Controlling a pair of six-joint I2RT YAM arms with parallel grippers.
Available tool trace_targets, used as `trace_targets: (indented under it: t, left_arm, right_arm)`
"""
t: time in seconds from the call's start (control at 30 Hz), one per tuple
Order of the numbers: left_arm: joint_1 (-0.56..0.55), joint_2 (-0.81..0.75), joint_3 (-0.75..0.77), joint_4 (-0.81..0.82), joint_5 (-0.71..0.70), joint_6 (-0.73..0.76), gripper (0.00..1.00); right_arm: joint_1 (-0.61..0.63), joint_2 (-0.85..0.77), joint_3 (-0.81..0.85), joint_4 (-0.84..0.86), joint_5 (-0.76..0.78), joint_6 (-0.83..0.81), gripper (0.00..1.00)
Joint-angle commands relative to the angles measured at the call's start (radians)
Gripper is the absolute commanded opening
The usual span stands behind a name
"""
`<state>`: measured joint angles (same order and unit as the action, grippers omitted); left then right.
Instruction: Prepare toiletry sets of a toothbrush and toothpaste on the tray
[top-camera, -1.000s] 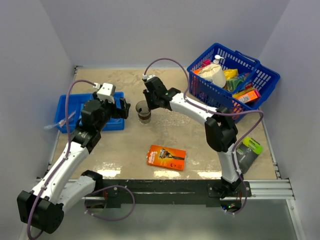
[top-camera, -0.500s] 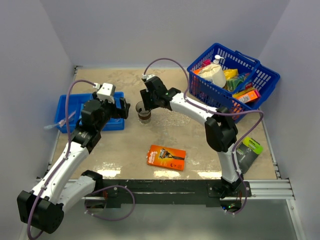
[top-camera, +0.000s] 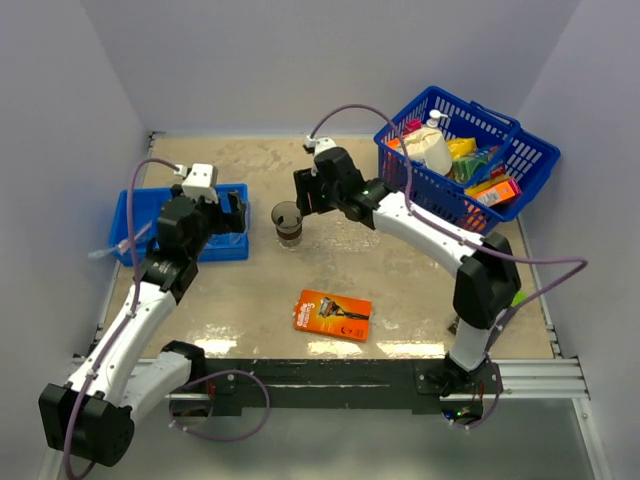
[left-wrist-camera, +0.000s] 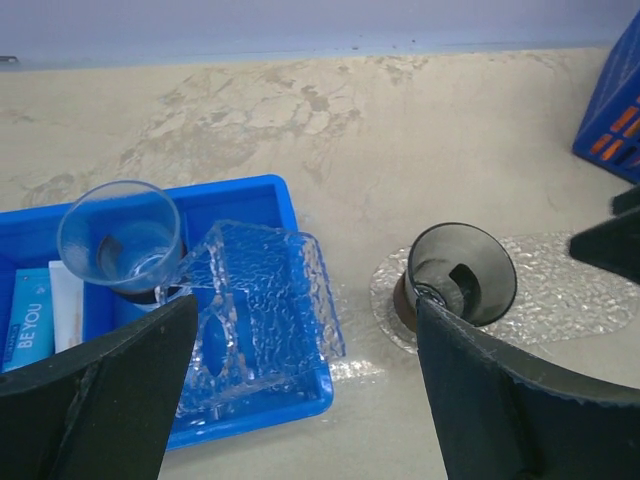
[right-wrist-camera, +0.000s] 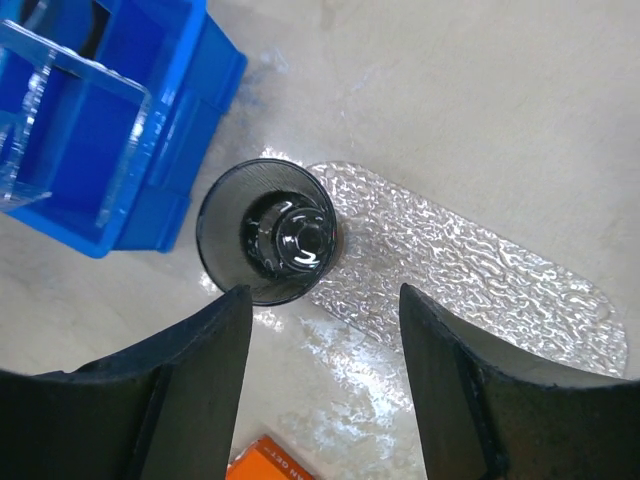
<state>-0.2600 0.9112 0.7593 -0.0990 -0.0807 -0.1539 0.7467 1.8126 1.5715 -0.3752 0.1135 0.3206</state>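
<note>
The right gripper (right-wrist-camera: 322, 300), wide and empty, hangs over the cup (right-wrist-camera: 267, 232) on the tray's (right-wrist-camera: 450, 260) end nearest the bin (left-wrist-camera: 250, 185), mid-tabletop. The left gripper (left-wrist-camera: 305, 310), wide and empty, hangs over the bin's right edge.

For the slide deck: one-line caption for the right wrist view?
Right gripper, jaws open, above a dark cup standing at one end of the clear tray, blue bin alongside.

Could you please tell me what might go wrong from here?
The dark cup stands at one end of the tray, below the right arm's open jaws; a bump could tip it. In the blue bin, the toothpaste lies beside a clear cup and a leaning clear piece, which the left jaws might knock.
</note>
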Motion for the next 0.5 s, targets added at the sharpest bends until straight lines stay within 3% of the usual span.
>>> trace_targets:
  t: [0.0, 0.1, 0.17, 0.33, 0.47]
  left_arm:
    - [0.05, 0.005, 0.041, 0.005, -0.075, 0.007, 0.93]
    - [0.143, 0.044, 0.08, -0.06, -0.132, 0.004, 0.93]
    - [0.194, 0.037, 0.074, -0.047, -0.094, -0.006, 0.91]
    - [0.197, 0.037, 0.064, -0.042, -0.091, -0.03, 0.91]
    - [0.197, 0.017, 0.06, -0.047, -0.174, -0.05, 0.9]
  right_arm:
    - [-0.006, -0.119, -0.047, 0.078, 0.006, 0.012, 0.64]
    - [0.006, -0.168, -0.063, 0.108, -0.032, 0.031, 0.63]
    - [0.017, -0.185, -0.074, 0.134, -0.044, 0.054, 0.62]
    - [0.08, -0.136, -0.025, 0.185, -0.078, 0.084, 0.59]
    - [0.144, -0.036, 0.083, 0.179, -0.083, 0.095, 0.57]
